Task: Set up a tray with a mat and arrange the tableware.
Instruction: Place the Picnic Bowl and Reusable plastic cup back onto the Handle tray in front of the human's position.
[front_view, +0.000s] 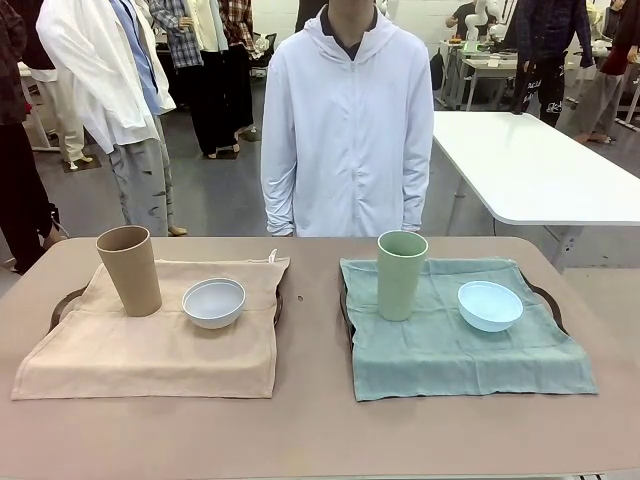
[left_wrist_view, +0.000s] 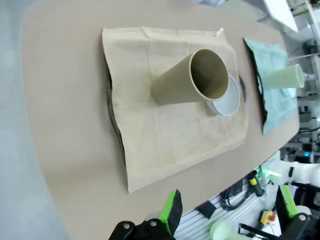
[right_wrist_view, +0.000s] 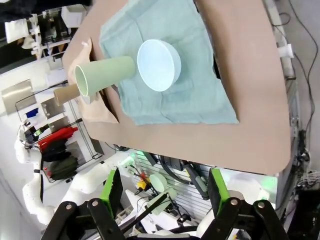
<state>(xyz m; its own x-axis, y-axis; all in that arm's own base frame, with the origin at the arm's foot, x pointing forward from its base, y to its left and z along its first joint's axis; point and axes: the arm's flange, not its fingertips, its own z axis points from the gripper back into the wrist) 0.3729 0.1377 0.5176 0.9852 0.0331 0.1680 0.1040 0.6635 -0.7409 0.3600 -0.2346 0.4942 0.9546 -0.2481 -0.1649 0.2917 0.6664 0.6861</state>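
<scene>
Cups: smooth tapered tan cup left of centre on creased beige mat, green cup right on teal mat. Front view shows tray rims clearly. Both jaws apart, empty.

Left mat: cup left of bowl. Right mat alike.

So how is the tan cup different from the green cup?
The tan cup is brown like cardboard; the pale green cup is minty. The tan cup stands on a beige mat, the green one on a teal mat. The tan cup's neighbour is a white bowl, the green cup's a light blue bowl. Both are tall, handleless and upright.
</scene>
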